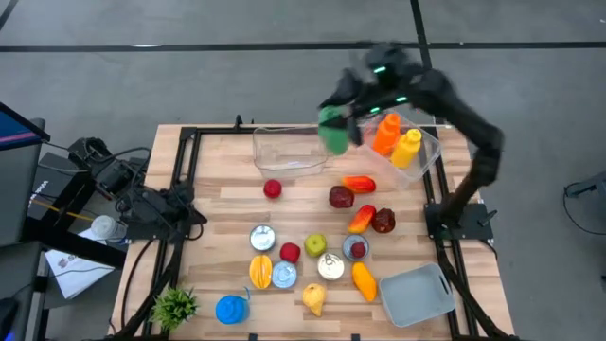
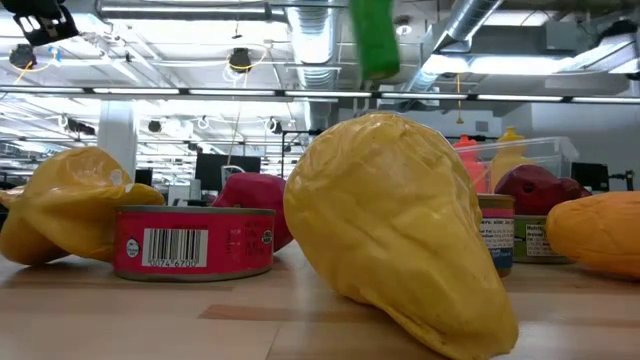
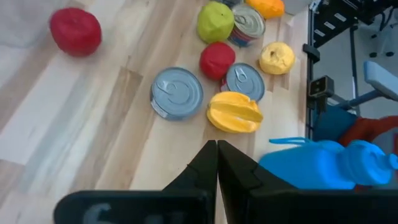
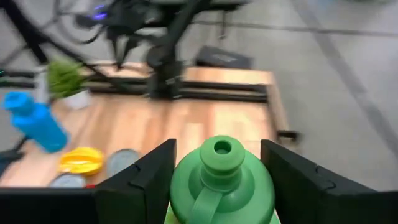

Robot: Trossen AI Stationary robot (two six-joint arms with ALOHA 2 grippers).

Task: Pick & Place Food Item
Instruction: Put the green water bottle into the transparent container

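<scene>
High view, right pincer [image 1: 343,121]: clamped on a smooth green plastic bottle [image 1: 334,130] with a moulded handle loop, held in the air above the far part of the pale wooden plank surface [image 1: 218,204].
Right wrist view: the two dark fingers press the bottle's rounded shoulders on both sides; its round cap faces the camera.
Far-right container: a clear, thin-walled plastic bin [image 1: 429,159] holds an orange squeeze bottle [image 1: 386,134] and a yellow squeeze bottle [image 1: 407,149], both upright.
Far-middle container: a second clear plastic bin [image 1: 289,150], just left of the green bottle; it is empty.
Near-right container: a grey rectangular tray [image 1: 417,295] with rounded corners.
Left pincer [image 3: 217,146]: closed, fingers flat together, at the left edge of the surface.
Loose items: ribbed yellow star fruit [image 3: 234,112], flat silver-lidded can [image 3: 177,93].
</scene>
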